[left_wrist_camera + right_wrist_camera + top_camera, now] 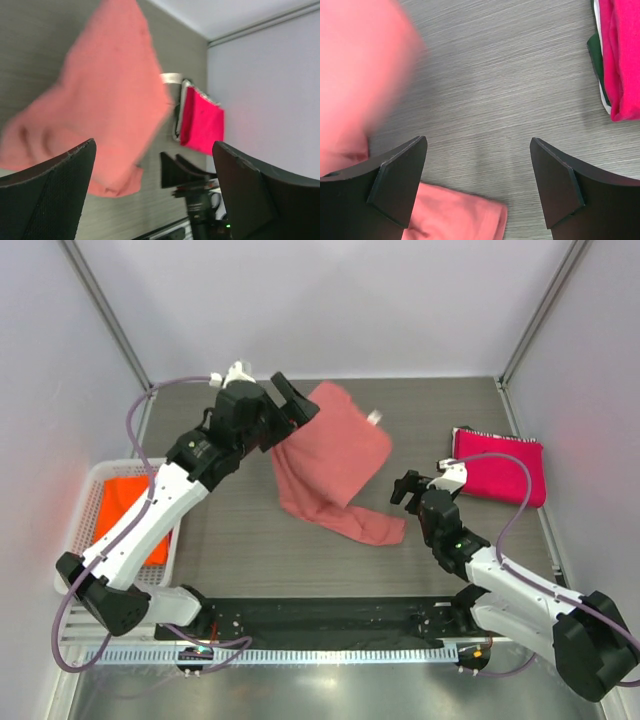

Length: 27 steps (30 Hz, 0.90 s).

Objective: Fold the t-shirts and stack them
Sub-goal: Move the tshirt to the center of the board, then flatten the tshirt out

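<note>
A salmon-pink t-shirt [335,455] lies half folded at the table's middle, its far part raised off the surface and blurred in the left wrist view [105,90] and in the right wrist view [355,75]. My left gripper [298,420] hangs at the shirt's far left edge, open, with nothing between its fingers [154,145]. My right gripper [405,490] is open just right of the shirt's near corner [460,220], over bare table [477,141]. A folded magenta t-shirt [500,465] lies at the right. An orange t-shirt [125,505] sits in the basket.
The white lattice basket [75,530] stands at the table's left edge. A dark green and white cloth edge [597,50] shows under the magenta shirt. Pale walls close in the table at the left, back and right.
</note>
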Available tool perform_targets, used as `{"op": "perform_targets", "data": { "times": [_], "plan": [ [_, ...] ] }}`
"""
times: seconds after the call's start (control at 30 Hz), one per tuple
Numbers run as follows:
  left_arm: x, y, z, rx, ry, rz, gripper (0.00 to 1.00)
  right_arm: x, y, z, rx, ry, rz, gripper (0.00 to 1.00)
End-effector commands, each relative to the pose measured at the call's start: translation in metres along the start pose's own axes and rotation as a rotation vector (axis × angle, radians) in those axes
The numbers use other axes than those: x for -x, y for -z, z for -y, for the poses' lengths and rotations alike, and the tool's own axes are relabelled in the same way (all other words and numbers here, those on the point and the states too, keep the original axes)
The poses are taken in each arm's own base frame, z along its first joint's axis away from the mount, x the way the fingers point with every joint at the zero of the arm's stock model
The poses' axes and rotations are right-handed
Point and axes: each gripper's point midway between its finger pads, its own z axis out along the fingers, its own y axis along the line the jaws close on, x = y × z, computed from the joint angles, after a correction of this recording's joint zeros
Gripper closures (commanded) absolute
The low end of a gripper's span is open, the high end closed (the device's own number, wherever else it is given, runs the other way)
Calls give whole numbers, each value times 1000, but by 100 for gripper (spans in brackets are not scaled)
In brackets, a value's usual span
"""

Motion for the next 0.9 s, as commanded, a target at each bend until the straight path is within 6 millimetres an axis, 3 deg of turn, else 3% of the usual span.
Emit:
{"op": "perform_targets", "data": {
  "times": [0.0, 0.2, 0.3, 0.37, 0.4, 0.43, 0.47, 0.5, 0.53, 0.63, 0.67, 0.7, 0.77, 0.8, 0.87],
  "plan": [
    [-4, -2, -14, -13, 0, 45, 0, 15, 0, -4, 9, -40, 59, 11],
    [-23, -5, -59, 79, -166, 26, 1, 2, -2, -30, 147, -7, 4, 17],
    [-37, -15, -83, 141, -233, -10, 1, -8, -8, -50, 224, 23, -52, 24],
    [-50, -25, -103, 189, -275, -44, 0, -17, -14, -52, 211, 44, -100, 31],
    [-55, -28, -109, 204, -289, -56, 0, -7, -20, -60, 211, 44, -96, 34],
    [-59, -32, -116, 222, -306, -68, 1, -25, -26, -53, 165, 85, -166, 39],
    [-67, -36, -127, 248, -318, -88, 0, -25, -30, -55, 149, 85, -183, 42],
    [-73, -43, -134, 266, -326, -102, 0, -12, -39, -66, 161, 72, -184, 46],
    [-77, -47, -141, 278, -336, -110, 0, -25, -45, -64, 145, 97, -247, 47],
    [-91, -59, -156, 286, -347, -121, 1, -18, -61, -75, 146, 87, -285, 51],
    [-93, -61, -157, 281, -356, -124, 0, -28, -70, -73, 132, 98, -323, 51],
    [-94, -64, -157, 269, -357, -118, 0, -17, -78, -83, 139, 85, -313, 51],
    [-96, -68, -163, 285, -377, -122, 0, -36, -94, -77, 110, 98, -399, 50],
    [-97, -70, -166, 293, -395, -124, 0, -26, -105, -86, 116, 92, -394, 46],
    [-97, -73, -170, 307, -416, -129, 1, -39, -119, -85, 93, 112, -465, 42]
  ]
}}
